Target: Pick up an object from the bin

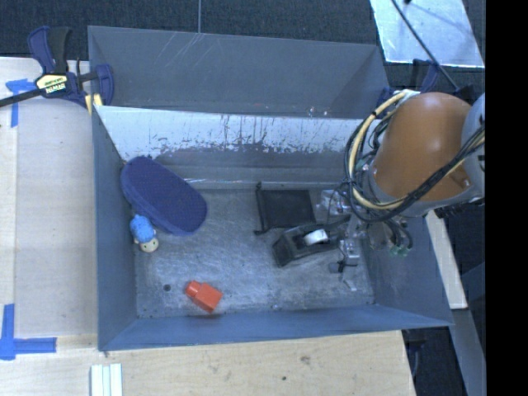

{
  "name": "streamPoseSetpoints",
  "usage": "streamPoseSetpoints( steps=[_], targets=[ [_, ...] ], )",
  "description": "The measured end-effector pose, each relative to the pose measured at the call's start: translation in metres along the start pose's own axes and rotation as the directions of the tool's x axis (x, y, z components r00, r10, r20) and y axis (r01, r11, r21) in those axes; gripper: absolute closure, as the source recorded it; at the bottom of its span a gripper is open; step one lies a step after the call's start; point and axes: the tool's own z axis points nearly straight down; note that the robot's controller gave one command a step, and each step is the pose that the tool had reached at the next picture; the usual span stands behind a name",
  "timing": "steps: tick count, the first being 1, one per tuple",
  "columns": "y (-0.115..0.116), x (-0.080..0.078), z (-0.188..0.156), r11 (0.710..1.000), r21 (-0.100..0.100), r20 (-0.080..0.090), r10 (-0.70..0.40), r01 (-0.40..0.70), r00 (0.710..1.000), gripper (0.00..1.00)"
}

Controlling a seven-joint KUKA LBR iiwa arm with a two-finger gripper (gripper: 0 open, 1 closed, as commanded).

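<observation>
Grey bin (115, 246) holds blue pouch (162, 195), orange block (203, 295) and black device (299, 244) beside the hand (348, 264), grip unclear.

No writing, number or brand can be read from where I stand. The black object (299, 244) lying at the right of the bin (247, 81) floor bears a small white patch on its top. It may be a label, but any print on it is too small to make out.
</observation>
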Motion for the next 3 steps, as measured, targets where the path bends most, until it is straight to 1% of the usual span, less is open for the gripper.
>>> streamPoseSetpoints(
  steps=[1, 2, 3],
  targets=[
    [0.009, -0.016, 0.097, 0.993, 0.001, 0.009, -0.121, 0.121, 0.993, 0.0],
    [0.009, -0.023, 0.09, 0.993, 0.004, 0.036, -0.121, 0.121, 0.992, 1.0],
    [0.021, -0.021, -0.051, 0.973, 0.0, 0.003, -0.231, 0.231, 0.973, 1.0]
  ],
)
